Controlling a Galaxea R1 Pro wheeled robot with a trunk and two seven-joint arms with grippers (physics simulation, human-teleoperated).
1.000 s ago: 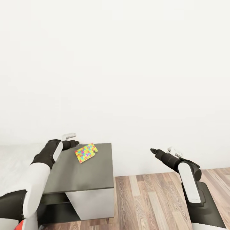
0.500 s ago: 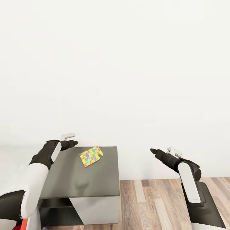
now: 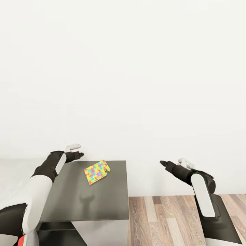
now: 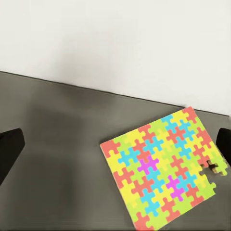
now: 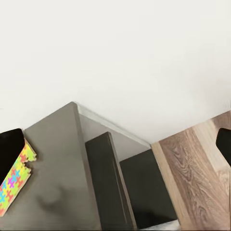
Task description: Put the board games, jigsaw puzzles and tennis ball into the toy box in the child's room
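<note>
Near the bench's [image 3: 85, 205] far edge lies a thin, stiff, light puzzle [image 3: 97, 172]; pinch its edge. Left pincer [image 3: 79, 154] gapes empty; right pincer's [image 3: 162, 162] gap, unclear.

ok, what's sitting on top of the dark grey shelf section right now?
One jigsaw puzzle lies flat on the dark grey shelf section, near its back edge by the wall, with one piece missing at a corner. The left gripper hovers beside it, not touching. The left arm covers the shelf's left edge.

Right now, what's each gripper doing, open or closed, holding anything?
Left gripper: open, empty, beside the jigsaw puzzle.
Right gripper: open, empty, over the floor.
</note>
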